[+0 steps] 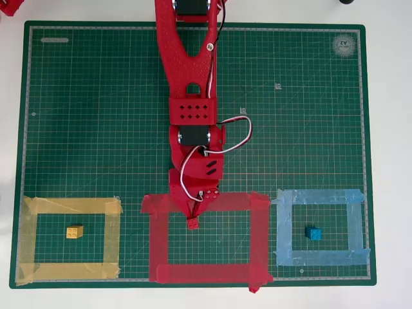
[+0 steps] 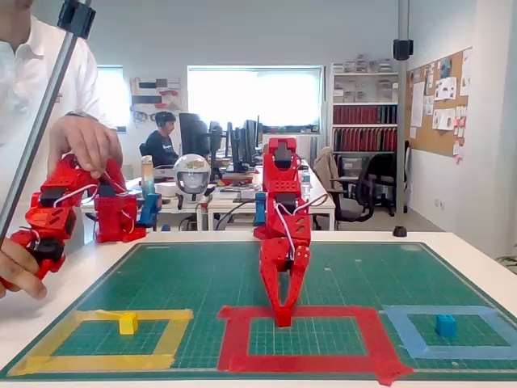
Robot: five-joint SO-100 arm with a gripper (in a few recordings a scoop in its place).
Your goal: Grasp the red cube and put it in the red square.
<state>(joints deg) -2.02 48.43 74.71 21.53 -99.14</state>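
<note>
Placement looks nearly complete: gripper point(image 1: 193, 217) reaches down just inside the top strip of the red square point(image 1: 206, 273), its fingers closed and empty beside the red cube point(image 1: 192, 223), so only pulling the arm away seems left.

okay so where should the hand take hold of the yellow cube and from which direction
Grip the yellow cube by two opposite side faces, with the hand coming straight down from above. It sits flat and alone inside the yellow tape outline, its studded top up, so every side has room for a finger.
</note>
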